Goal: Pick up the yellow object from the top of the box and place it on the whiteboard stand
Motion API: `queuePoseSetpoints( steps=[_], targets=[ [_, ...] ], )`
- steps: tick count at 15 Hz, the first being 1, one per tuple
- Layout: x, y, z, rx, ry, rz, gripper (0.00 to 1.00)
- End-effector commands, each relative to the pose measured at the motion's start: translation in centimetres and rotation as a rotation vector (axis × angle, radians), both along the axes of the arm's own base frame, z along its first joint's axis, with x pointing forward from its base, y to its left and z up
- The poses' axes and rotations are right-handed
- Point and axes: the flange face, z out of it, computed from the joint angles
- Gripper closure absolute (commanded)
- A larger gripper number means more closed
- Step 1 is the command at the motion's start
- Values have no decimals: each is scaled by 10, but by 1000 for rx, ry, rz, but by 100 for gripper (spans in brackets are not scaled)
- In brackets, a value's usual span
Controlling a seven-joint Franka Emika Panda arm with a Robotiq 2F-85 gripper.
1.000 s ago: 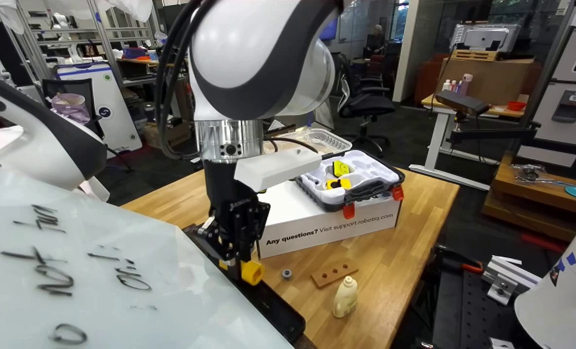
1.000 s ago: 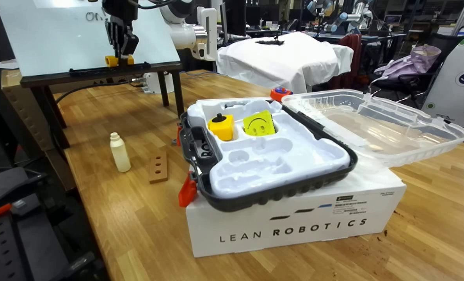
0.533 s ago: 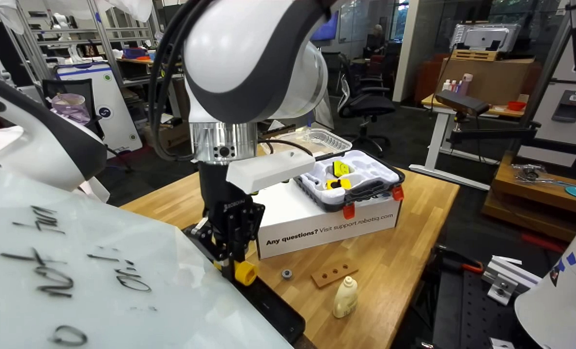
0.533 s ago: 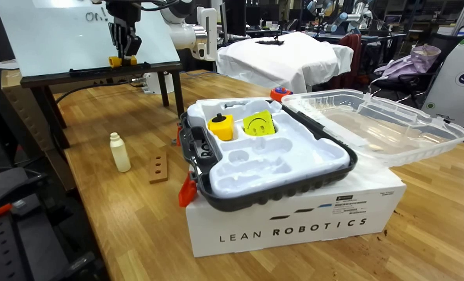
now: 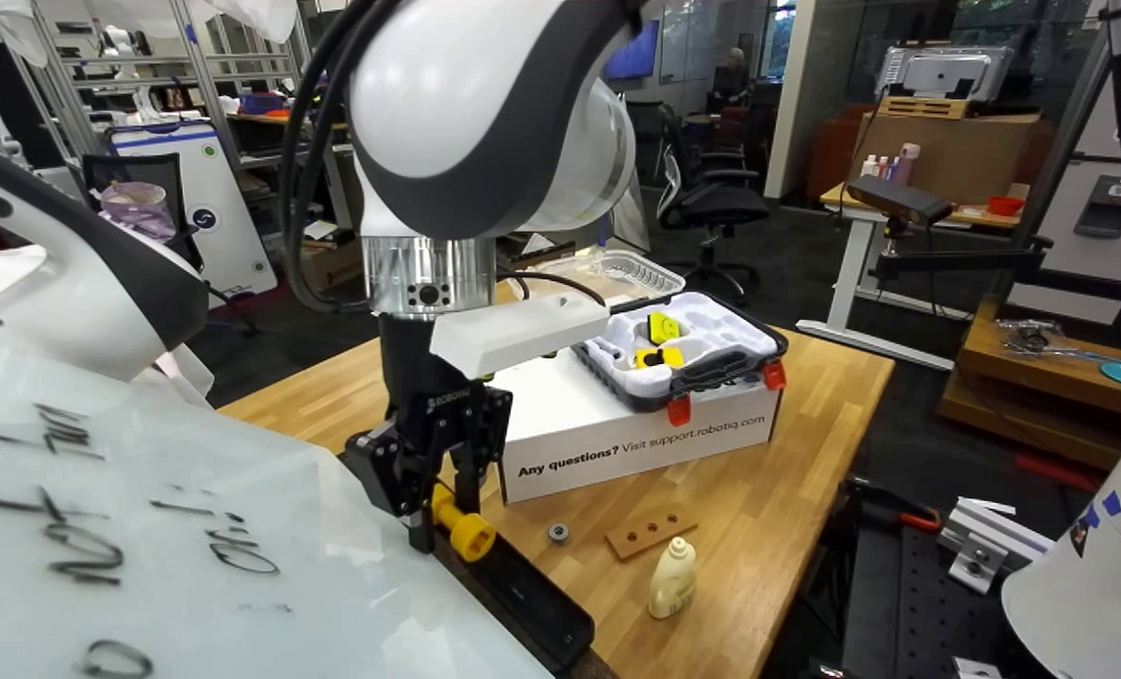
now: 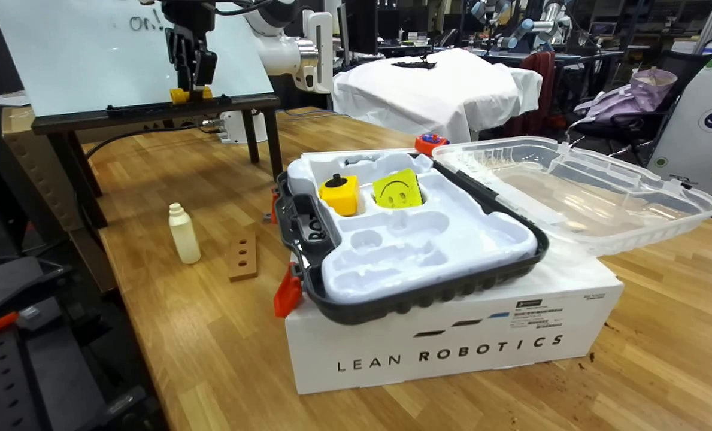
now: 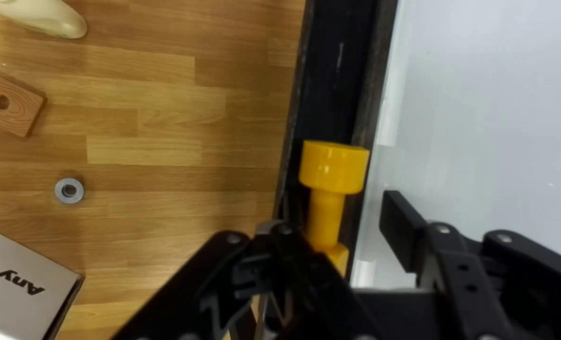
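Observation:
A yellow dumbbell-shaped object [image 7: 334, 167] with a thick round end and a thinner neck lies on the black tray of the whiteboard stand [image 7: 332, 85]. It also shows in both exterior views [image 5: 471, 536] [image 6: 180, 96]. My gripper [image 7: 344, 222] is open, with one finger on each side of the object's neck. The right finger in the wrist view stands clearly apart from it, over the whiteboard [image 7: 478, 123]. The left finger is close to the neck; whether it touches cannot be told. The far end of the object is partly hidden behind that finger.
A white box [image 6: 451, 353] bears an open case [image 6: 415, 239] holding a yellow cube [image 6: 341, 196] and a yellow smiley block [image 6: 397, 190]. A cream bottle [image 5: 673, 580], a wooden piece with holes [image 5: 651, 536] and a grey ring [image 5: 558, 534] are on the table.
My gripper shifts slightly towards the whiteboard and its fingers open, letting go of the yellow object on the tray. The whiteboard also shifts slightly, away from the white box.

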Motion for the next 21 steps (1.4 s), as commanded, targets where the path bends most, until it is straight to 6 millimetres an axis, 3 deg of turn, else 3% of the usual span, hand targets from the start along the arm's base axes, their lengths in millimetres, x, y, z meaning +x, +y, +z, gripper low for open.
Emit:
queuePoseSetpoints(
  steps=[1, 10, 21],
  targets=[
    [4, -2, 1, 7, -14, -7, 26],
    [3, -6, 7, -13, -34, -1, 26],
    [-1, -24, 63, -109, -198, 19, 26]
  ],
)
